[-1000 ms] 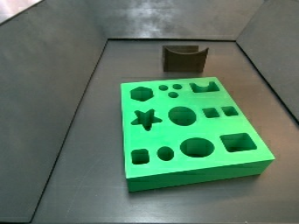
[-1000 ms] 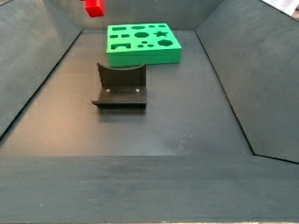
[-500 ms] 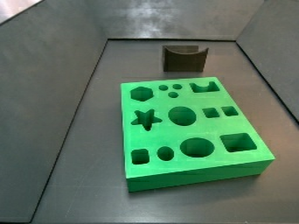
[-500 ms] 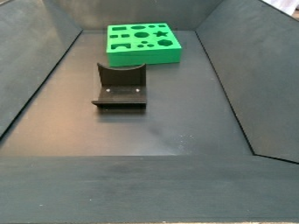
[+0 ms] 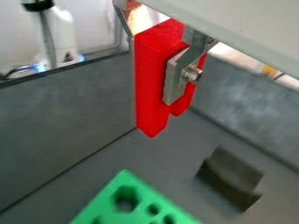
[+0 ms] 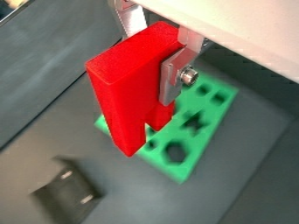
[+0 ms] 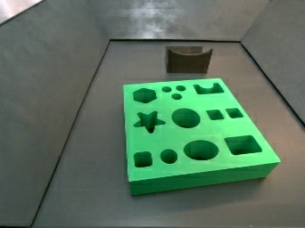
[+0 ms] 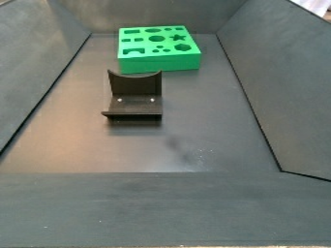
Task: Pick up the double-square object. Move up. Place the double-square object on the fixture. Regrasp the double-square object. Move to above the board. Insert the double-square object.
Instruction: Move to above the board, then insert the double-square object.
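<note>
gripper: my two-finger gripper (image 5: 163,74) is clamped on the small bright red elongated plastic double-square object (image 5: 156,79); one flat silver finger plate (image 6: 173,77) shows against its side in both wrist views, the opposite finger is hidden behind the piece.
held piece: it hangs long-axis down from the fingers, high above the floor; neither side view shows me or the piece, so I sit out of their frame.
grip risk: the plate sits near the top end, so most of the block hangs free below; my guess is it could pivot or slip if it touches anything on the way down.
fixture: the small dark grey fixture (image 8: 134,94) with a curved notch in its top stands empty on the floor, just beside the board; setting the piece off-centre in the notch could tip it.
board: the large bright green slab board (image 7: 194,132) with shaped cut-outs lies flat, holes empty; a tilted piece would likely jam at the hole's rim.
</note>
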